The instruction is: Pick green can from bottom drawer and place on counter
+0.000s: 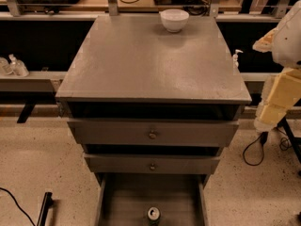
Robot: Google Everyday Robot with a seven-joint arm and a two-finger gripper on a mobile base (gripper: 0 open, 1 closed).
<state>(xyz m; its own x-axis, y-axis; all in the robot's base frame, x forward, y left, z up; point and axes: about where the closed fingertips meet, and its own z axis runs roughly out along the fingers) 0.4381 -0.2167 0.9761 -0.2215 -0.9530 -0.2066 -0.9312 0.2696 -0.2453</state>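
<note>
**How to lower onto the can**

The green can (154, 214) is seen upright near the outer end of the open bottom drawer (136, 197). The gripper (275, 102) is held at the right, beside the desk (141, 65); it is open. A centred, vertical descent is advised.

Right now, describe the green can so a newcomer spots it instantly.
Beside the arm at the picture's right edge (gripper in view) stands the grey cabinet; its bottom drawer is pulled open. The green can stands upright at the drawer's near end, silver top showing, unlike the white bowl on the counter.
</note>
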